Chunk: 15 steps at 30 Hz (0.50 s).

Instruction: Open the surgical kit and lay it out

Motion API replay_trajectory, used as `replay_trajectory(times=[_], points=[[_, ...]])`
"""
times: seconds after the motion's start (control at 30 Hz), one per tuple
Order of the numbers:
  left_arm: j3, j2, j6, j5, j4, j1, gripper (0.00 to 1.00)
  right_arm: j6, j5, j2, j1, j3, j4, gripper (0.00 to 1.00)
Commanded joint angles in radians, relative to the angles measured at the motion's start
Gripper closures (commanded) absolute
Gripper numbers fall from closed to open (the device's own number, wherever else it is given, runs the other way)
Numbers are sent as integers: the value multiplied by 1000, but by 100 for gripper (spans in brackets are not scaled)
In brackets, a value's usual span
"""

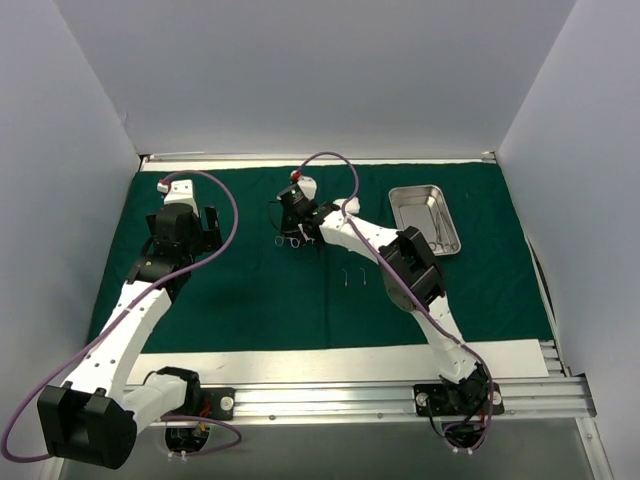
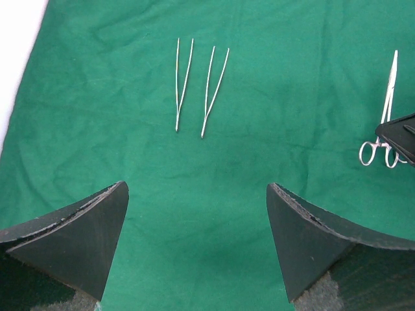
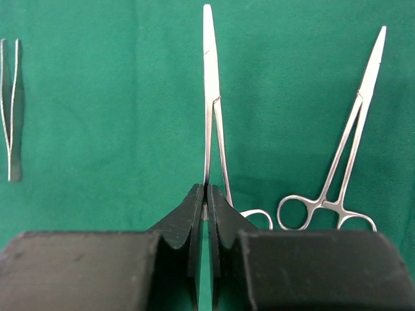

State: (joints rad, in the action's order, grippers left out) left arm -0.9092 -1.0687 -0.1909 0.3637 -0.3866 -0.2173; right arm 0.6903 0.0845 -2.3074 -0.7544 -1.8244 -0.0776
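Note:
The dark green drape (image 1: 250, 300) lies spread flat over the table. The shiny steel tray (image 1: 422, 188) stands on it at the back right. My right gripper (image 3: 207, 191) is shut on the handle shaft of a silver scissor-like instrument (image 3: 209, 84), low over the cloth near the back middle (image 1: 292, 238). A second such instrument (image 3: 350, 142) lies just to its right. Two tweezers (image 2: 183, 84) (image 2: 214, 91) lie side by side mid-drape. My left gripper (image 2: 198, 194) hangs open over bare cloth at the left (image 1: 205, 222), holding nothing.
A white strip (image 1: 340, 362) borders the drape's near edge, with a metal rail (image 1: 400, 395) carrying the arm bases in front of it. White walls close in the left, back and right. The right gripper's black finger (image 2: 399, 133) shows at the right edge of the left wrist view.

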Motion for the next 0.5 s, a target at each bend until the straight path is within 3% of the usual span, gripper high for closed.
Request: replay_trajectory(times=[0.0, 0.47], points=[[-7, 21, -8, 12, 15, -7, 3, 35, 49, -15, -6, -53, 18, 100], [-7, 26, -8, 12, 14, -11, 3, 71, 50, -66, -16, -93, -4, 100]])
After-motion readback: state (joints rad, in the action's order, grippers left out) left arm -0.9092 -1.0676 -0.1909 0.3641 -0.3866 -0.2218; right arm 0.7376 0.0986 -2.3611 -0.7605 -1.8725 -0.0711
